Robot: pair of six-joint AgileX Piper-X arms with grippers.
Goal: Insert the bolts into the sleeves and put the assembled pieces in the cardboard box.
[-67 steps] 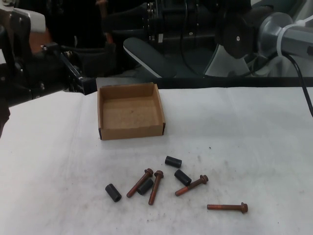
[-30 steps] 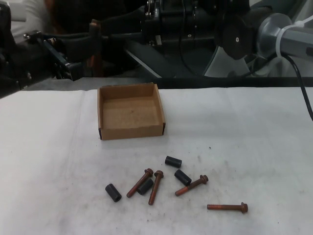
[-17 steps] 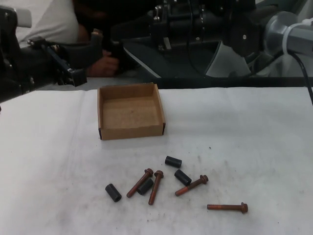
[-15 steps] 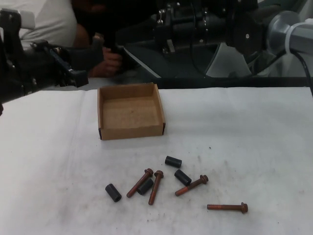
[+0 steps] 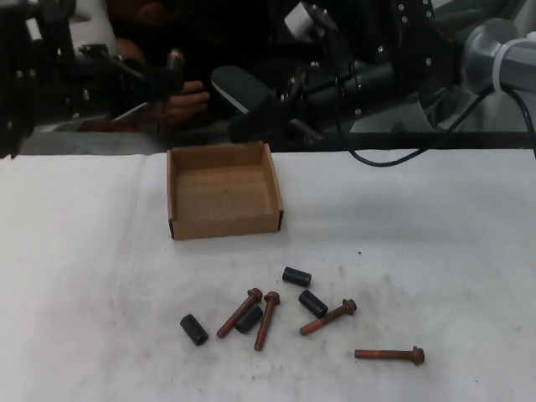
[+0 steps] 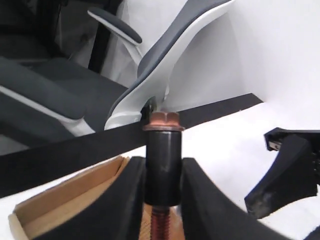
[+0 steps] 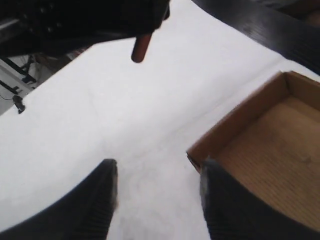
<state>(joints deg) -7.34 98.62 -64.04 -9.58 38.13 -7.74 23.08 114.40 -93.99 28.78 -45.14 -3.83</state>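
Note:
My left gripper (image 6: 162, 172) is shut on a black sleeve (image 6: 162, 160) with a copper bolt (image 6: 161, 121) through it, held in the air behind the cardboard box (image 6: 65, 200). In the high view that assembled piece (image 5: 173, 63) hangs above the bench's far left. My right gripper (image 7: 160, 200) is open and holds nothing, hovering beside the box (image 7: 270, 150) and facing the held bolt's tip (image 7: 141, 47). The box (image 5: 222, 191) holds nothing. Several loose bolts (image 5: 266, 320) and several sleeves (image 5: 193, 329) lie on the white bench in front of it.
One bolt (image 5: 389, 355) lies apart at the near right. An office chair (image 6: 150, 75) stands behind the bench's dark far edge (image 5: 419, 141). The right arm (image 5: 360, 75) stretches in from the back right. White bench surface spreads on both sides of the box.
The left arm has lifted and shifted right with the bolt and sleeve. The right arm has swung down and to the right, toward the box and away from the left gripper.

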